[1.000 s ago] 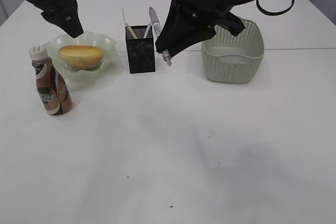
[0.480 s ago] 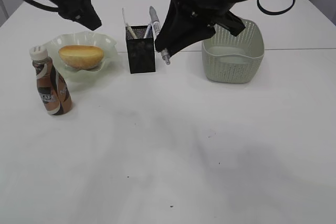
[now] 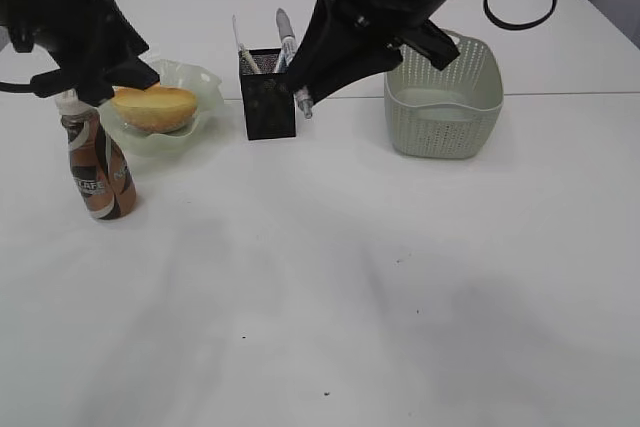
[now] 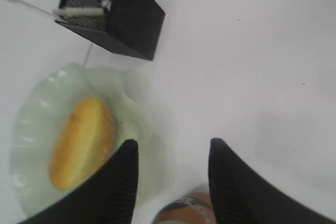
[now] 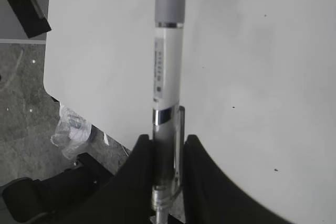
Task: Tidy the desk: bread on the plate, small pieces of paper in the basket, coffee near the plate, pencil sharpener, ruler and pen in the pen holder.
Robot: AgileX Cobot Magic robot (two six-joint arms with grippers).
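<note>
The pen (image 5: 167, 77) is clamped between the closed fingers of the right gripper (image 5: 168, 153), tilted above the pen holder (image 3: 268, 94), which stands on the surface (image 3: 350, 277) between the plate (image 3: 200, 107) and the basket (image 3: 445, 112). The left gripper (image 4: 170, 174) hangs half open and empty over the coffee (image 3: 96, 162), beside the bread (image 3: 155, 107) on the plate. Since a second ago it has dropped toward the bottle, and the pen has shifted slightly left and up

Grey speckled floor (image 5: 26, 77), crumpled bag (image 5: 71, 129).
</note>
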